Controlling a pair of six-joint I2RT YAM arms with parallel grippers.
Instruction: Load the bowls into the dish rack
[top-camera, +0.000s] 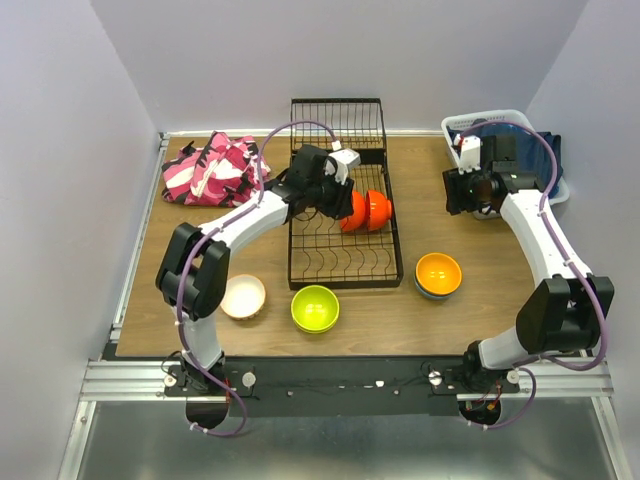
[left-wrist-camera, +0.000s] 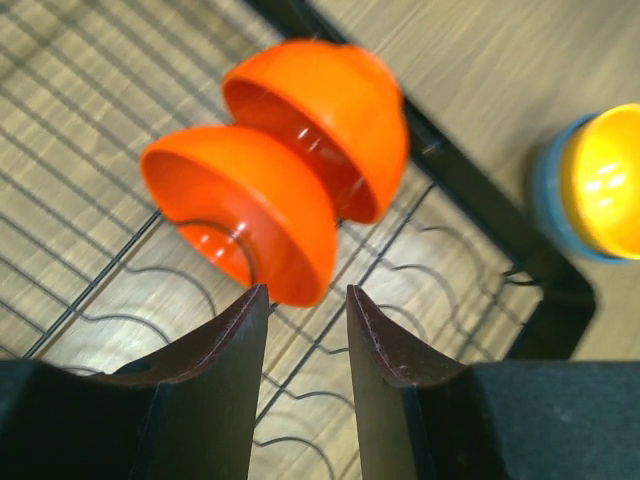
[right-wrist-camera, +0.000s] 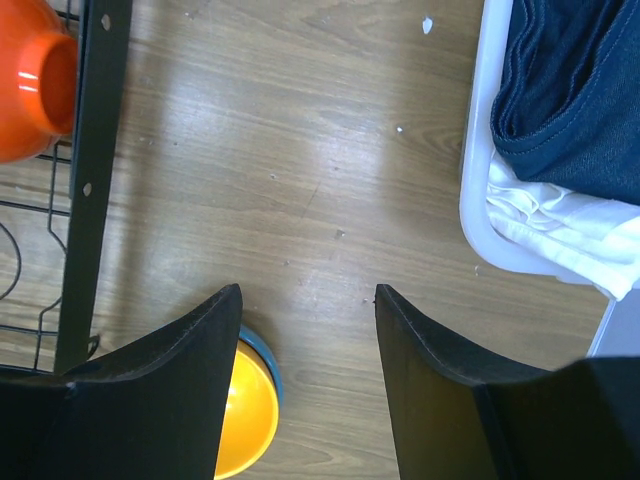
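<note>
Two red-orange bowls stand on edge, one behind the other, among the tines of the black dish rack; the nearer bowl is just past my left gripper, which is open with nothing between its fingers. The farther bowl leans behind it. An orange bowl sits nested in a blue bowl on the table right of the rack. A lime green bowl and a cream-white bowl lie in front of the rack. My right gripper hangs open over bare table.
A white laundry basket with dark and white cloth stands at the back right, close to my right gripper. A pink patterned cloth lies at the back left. Walls close the table on three sides.
</note>
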